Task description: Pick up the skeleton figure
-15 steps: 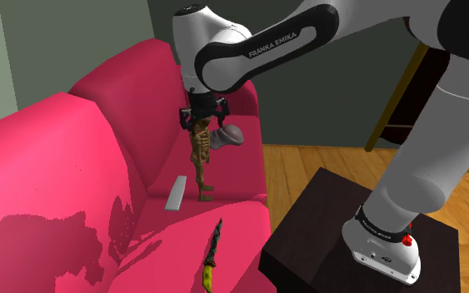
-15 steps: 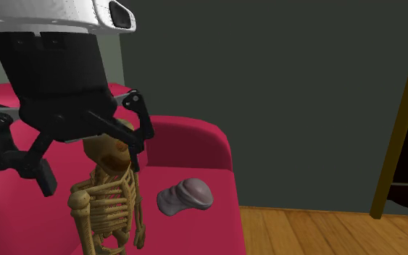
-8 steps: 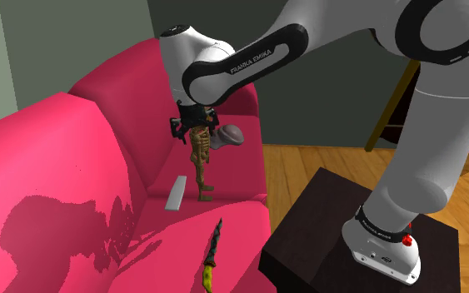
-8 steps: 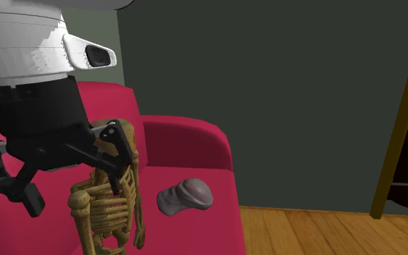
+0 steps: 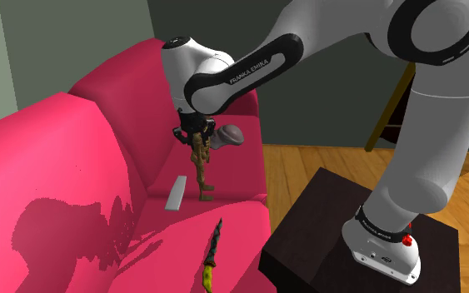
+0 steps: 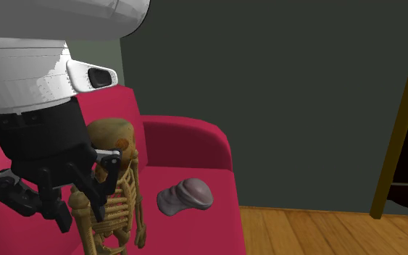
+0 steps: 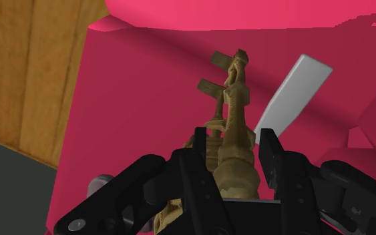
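A tan skeleton figure [image 5: 200,166] stands upright on the seat of a pink sofa [image 5: 74,166], its feet on the cushion. My black gripper [image 5: 197,133] has come down over it from above and is around its shoulder and upper arm. In the second exterior view the skull [image 6: 111,138] is beside the gripper [image 6: 82,217], whose fingers are on either side of the shoulder and upper arm. In the wrist view the skeleton's arm runs out between the fingers [image 7: 234,167] toward the seat, and the two black fingers [image 7: 196,170] are on either side of the shoulder and upper arm.
A grey flat bar [image 5: 176,192] lies on the seat beside the skeleton's feet. A grey lumpy object [image 6: 185,196] rests near the sofa's arm. A dark and yellow knife-like thing [image 5: 212,254] lies on the front cushion. The dark stand [image 5: 324,225] sits on the wooden floor.
The gripper has dropped from the skull's level down to the shoulder. Its fingers, spread wide before, have drawn closer around the skeleton's shoulder and upper arm. The skeleton still stands in the same spot.
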Tool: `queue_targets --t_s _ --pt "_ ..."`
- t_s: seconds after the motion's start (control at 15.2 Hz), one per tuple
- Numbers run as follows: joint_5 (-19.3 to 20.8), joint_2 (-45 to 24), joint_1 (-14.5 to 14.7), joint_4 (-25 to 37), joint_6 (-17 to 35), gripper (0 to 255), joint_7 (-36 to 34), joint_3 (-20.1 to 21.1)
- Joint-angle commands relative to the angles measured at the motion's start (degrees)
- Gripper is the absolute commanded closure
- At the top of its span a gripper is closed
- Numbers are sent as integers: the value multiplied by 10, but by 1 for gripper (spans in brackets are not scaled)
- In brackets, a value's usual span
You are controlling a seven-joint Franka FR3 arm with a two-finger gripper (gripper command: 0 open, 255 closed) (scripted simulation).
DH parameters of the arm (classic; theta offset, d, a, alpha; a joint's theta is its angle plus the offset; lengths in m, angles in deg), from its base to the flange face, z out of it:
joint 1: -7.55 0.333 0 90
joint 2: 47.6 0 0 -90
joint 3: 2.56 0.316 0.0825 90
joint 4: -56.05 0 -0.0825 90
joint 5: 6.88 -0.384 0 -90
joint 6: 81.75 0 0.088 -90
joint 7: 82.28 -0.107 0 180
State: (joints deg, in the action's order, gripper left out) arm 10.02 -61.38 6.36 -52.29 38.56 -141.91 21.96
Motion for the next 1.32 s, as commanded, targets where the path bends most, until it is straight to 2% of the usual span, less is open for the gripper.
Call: queue_targets --t_s 0.0,0.4,1.25 --pt "0 0 0 0 0 255 0 0" --pt "0 -1 0 1 -1 255 -1 0" --pt "-26 33 -2 60 -87 255 26 6"
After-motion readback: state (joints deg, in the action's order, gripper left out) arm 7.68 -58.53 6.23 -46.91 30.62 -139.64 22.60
